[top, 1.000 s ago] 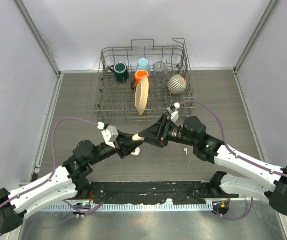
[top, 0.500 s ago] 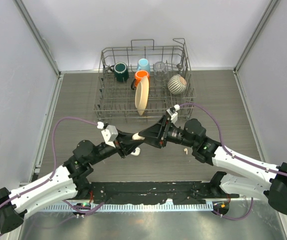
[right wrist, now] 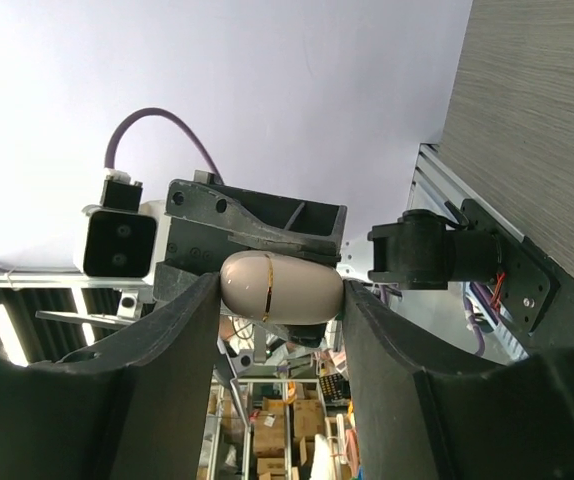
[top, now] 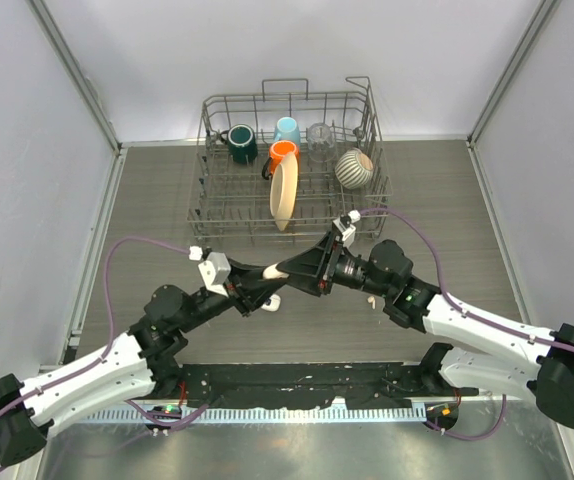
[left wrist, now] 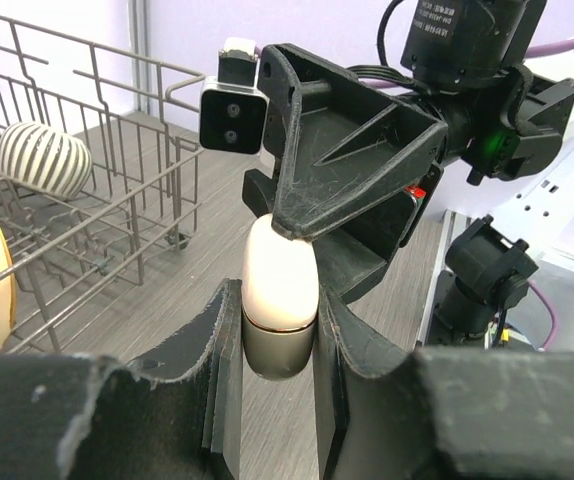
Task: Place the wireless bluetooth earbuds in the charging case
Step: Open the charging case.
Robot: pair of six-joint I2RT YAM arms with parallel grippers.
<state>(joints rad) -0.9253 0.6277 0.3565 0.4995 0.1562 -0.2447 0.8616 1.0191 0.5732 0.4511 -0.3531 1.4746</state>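
A closed cream, beige-tinted case [top: 276, 271] with a thin gold seam hangs in mid-air between both grippers. My left gripper [top: 265, 281] is shut on its lower half, seen in the left wrist view [left wrist: 279, 320] with the case [left wrist: 279, 290] upright between the fingers. My right gripper [top: 286, 267] is shut on the same case [right wrist: 279, 288] from the opposite side. A small white thing [top: 271, 301] lies on the table under the left gripper, partly hidden. One tiny white earbud [top: 370, 300] lies beside the right arm. The charging case is clearly in view.
A wire dish rack [top: 205, 130] stands at the back with mugs, a glass, a striped bowl [top: 354, 168] and an upright cream plate [top: 283, 193]. It also shows in the left wrist view [left wrist: 117, 200]. Grey walls close in both sides.
The left wrist has edged slightly left. The case stays held between both grippers at the same spot.
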